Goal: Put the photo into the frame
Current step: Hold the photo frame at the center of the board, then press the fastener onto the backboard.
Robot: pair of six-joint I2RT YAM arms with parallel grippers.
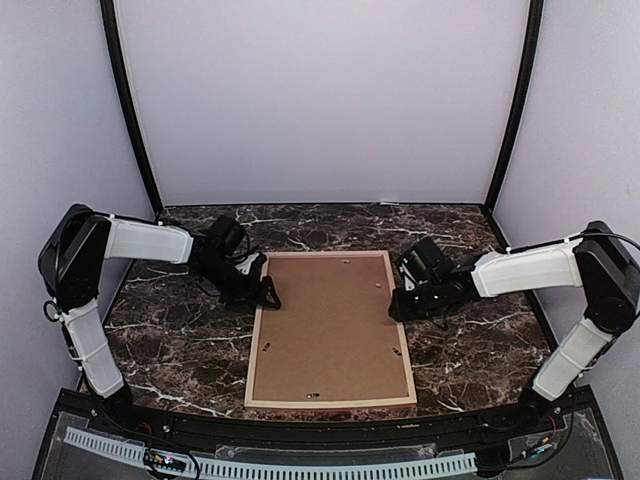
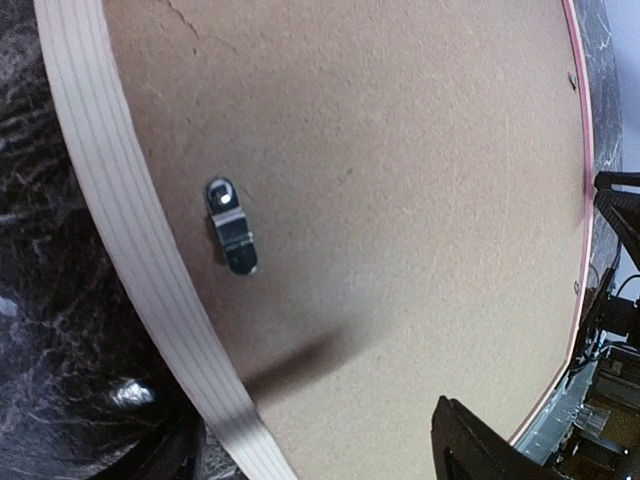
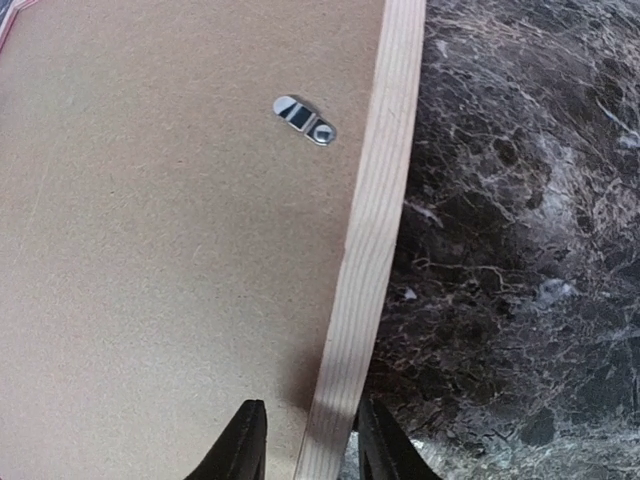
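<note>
The frame (image 1: 331,403) lies face down in the middle of the table, pale wood rails up, with a plain brown backing board (image 1: 330,325) filling it. The photo is hidden. My left gripper (image 1: 263,291) stands open across the frame's left rail (image 2: 130,250), one finger (image 2: 470,445) over the board and the other off the outer edge. My right gripper (image 1: 398,301) straddles the right rail (image 3: 375,220). Its outer finger (image 3: 378,440) is close against the wood. Its inner finger (image 3: 243,445) is still a gap away over the board (image 3: 170,250), so nothing is clamped.
Small metal turn clips (image 2: 230,225) (image 3: 304,119) sit on the backing board near the rails. The dark marble table (image 1: 180,340) shows around the frame. Purple walls close off the back and sides.
</note>
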